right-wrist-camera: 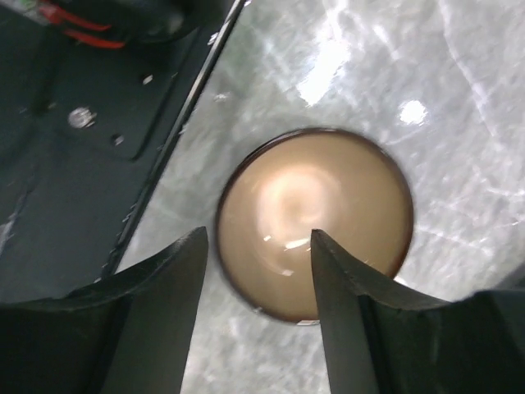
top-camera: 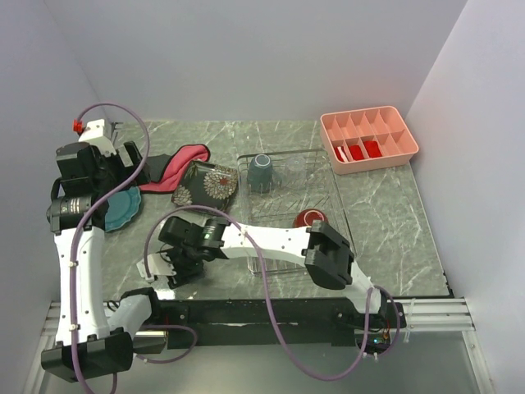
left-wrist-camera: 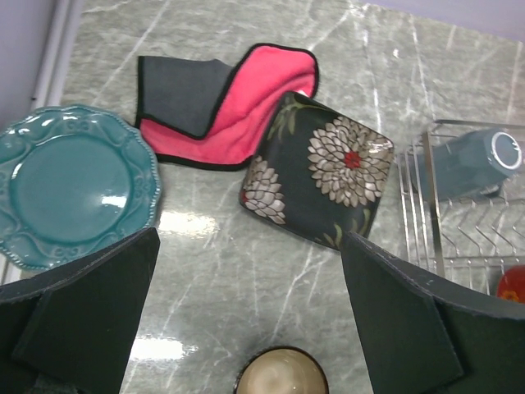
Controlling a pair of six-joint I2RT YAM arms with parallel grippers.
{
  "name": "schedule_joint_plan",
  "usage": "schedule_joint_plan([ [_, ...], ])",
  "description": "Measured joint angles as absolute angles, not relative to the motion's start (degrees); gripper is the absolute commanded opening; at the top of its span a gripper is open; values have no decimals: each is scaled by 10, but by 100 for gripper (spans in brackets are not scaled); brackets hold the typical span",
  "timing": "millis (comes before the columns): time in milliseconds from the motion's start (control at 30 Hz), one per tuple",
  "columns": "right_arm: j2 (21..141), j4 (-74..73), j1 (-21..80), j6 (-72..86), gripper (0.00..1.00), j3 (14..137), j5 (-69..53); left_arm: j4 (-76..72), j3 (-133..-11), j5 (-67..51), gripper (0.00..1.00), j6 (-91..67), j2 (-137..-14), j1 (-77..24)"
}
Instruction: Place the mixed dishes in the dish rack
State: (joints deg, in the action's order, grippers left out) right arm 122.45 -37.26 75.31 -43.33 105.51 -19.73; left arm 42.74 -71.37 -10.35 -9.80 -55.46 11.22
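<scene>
Right wrist view: my right gripper, half spread, straddles the rim of the dark cream-lined bowl on the table left of the dish rack; my left gripper gapes wide.

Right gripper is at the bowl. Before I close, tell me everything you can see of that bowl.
The bowl is round, with a dark rim and a glossy cream inside, ceramic by the look. It is empty and stands upright on the table, towards the front edge. The right gripper is open, its jaws straddling the bowl's near rim: one outside, one over the inside. Whether either jaw touches the rim cannot be told. Nothing else touches the bowl.
</scene>
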Motion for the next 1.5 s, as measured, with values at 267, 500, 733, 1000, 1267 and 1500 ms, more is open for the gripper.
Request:
schedule_joint_plan([
  [267,1261,-408,762,-433,56,1081,-186,427,-724,-110,99,-103,-556,102],
  [500,1260,-412,778,-422,40,1047,-174,426,-724,-125,98,-116,-553,112],
  [733,1258,-394,780,-407,0,1052,-150,427,-721,-143,95,-122,-533,137],
  [1000,1174,-416,756,-347,0,1003,-161,420,-731,-135,83,-122,-549,140],
  [1267,869,-350,494,-181,0,858,-344,358,-740,-118,82,-142,-566,54],
  [1500,726,-88,296,104,0,578,-542,352,-732,-123,83,-105,-628,6],
])
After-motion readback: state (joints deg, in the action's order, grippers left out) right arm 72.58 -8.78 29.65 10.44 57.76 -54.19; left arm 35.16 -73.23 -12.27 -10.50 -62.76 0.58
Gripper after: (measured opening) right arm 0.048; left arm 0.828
